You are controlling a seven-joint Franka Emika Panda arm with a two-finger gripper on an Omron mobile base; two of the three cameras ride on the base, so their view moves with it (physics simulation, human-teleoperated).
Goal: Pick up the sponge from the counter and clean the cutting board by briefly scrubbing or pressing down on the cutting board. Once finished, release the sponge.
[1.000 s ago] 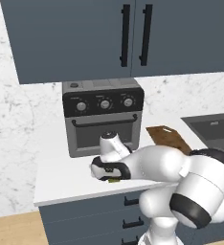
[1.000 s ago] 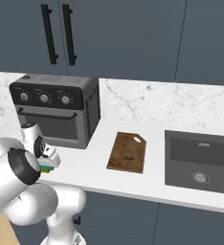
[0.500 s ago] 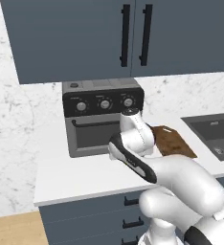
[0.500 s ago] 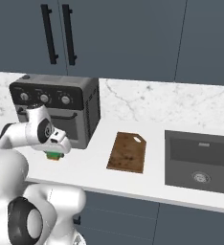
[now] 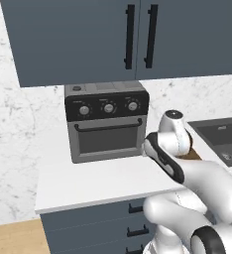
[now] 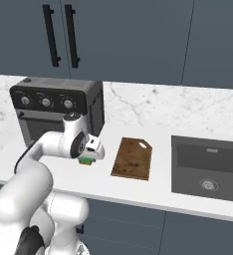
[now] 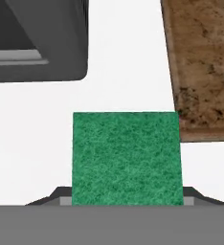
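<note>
My gripper (image 6: 90,158) is shut on the sponge (image 6: 88,161), a small green block with a tan underside. It hangs over the white counter (image 6: 63,172), a little left of the brown cutting board (image 6: 132,158). In the hand view the sponge's green top (image 7: 127,158) sits between my dark fingertips (image 7: 60,193). The cutting board (image 7: 205,67) lies past it at the upper right, its near corner close to the sponge. In the left base view my arm covers most of the board, and a brown sliver (image 5: 191,155) shows.
A dark toaster oven (image 6: 56,114) stands at the back left of the counter, and its corner (image 7: 37,38) shows close by in the hand view. A dark grey sink basin (image 6: 208,167) lies right of the board. Blue-grey cabinets hang above.
The arm has swung right with the sponge, from in front of the oven toward the cutting board's left edge. The grip on the sponge has held throughout.
</note>
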